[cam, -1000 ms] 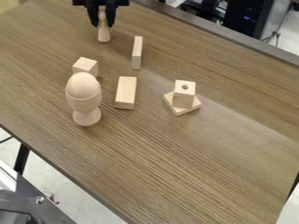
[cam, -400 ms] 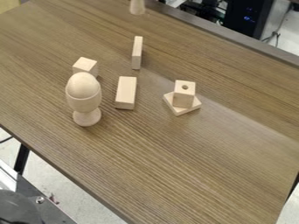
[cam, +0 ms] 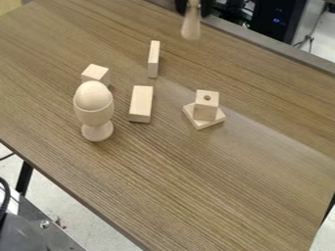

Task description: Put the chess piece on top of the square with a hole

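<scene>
i've got the chess piece (cam: 191, 27) in the gripper (cam: 194, 9), fingers closed in on its upper part, gap abt as wide as the wood between them, wide end hanging down, nr upright. it's up off the table (cam: 229, 181), seen by the far edge. target's the block w/ a hole (cam: 205, 111), in from that edge, sitting on a flat square tile (cam: 200, 124) that's turned at an angle to it. step in hand, i'd say: carry the piece over & line it up. i'd stay high till the base is centred over the hole, then go straight down, slow. top face is small, so being off-centre could tip the piece or shove the block off its tile. i'd keep it vertical, feel for flat contact, then open gently & back straight up. route should miss the thin upright block (cam: 153, 60) too.
</scene>
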You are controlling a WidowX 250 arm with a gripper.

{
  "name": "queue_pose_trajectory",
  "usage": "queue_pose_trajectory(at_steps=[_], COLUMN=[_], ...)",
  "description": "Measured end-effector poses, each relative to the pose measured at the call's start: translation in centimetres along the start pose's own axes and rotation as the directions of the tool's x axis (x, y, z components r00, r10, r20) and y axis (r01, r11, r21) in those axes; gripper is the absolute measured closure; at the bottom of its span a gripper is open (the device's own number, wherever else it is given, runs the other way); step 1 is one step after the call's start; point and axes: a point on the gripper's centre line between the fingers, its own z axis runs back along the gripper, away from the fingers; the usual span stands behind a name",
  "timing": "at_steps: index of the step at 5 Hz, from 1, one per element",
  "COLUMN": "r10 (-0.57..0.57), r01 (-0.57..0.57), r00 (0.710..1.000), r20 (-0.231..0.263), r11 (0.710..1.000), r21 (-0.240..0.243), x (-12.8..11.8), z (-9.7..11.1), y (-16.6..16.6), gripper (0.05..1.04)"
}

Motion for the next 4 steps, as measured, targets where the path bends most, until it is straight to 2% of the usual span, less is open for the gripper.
queue_pose_trajectory(at_steps=[2,4], r10=[-0.042,-0.037], r01=[0.041,0.034], r00=[0.997,0.994], r20=[-0.057,-0.103], r11=[0.999,0.999], r21=[-0.018,-0.027], x=[-2.6,-3.7], z=[-1.8,-2.9], y=[-1.7,-1.9], gripper=[0.727,0.727])
